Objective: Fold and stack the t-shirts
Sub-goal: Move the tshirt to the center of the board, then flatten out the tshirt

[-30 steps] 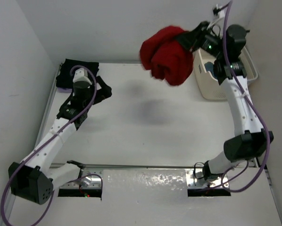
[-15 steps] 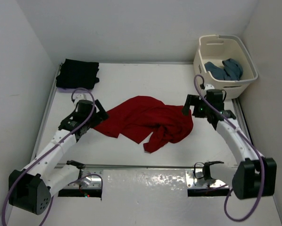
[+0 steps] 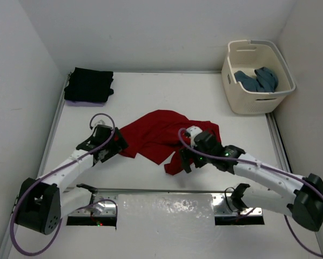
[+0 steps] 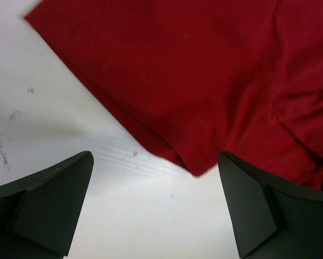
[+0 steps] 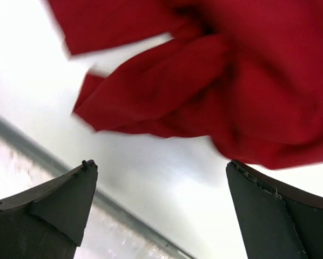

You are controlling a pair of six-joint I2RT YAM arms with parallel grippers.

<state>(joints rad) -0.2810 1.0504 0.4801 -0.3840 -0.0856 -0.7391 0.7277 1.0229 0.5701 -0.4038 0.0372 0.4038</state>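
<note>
The red t-shirt (image 3: 164, 135) lies crumpled in the middle of the table. My left gripper (image 3: 117, 144) stands open at its left corner (image 4: 199, 171), which lies on the table between the fingers (image 4: 48, 210), apart from both. My right gripper (image 3: 186, 159) is open and empty over the shirt's near bunched edge (image 5: 167, 97). A folded black t-shirt (image 3: 89, 84) lies at the back left, with a lavender edge (image 3: 78, 102) showing under it. The teal blue t-shirt (image 3: 257, 80) sits in the basket.
The cream laundry basket (image 3: 242, 105) stands at the back right against the wall. A metal strip (image 5: 123, 216) runs along the table's near edge, close under my right gripper. White walls close in the table on the left, back and right.
The right gripper let go of the red t-shirt, which dropped from high by the basket onto the table. The right arm then swung down to its near edge. The left gripper moved closer to its left corner.
</note>
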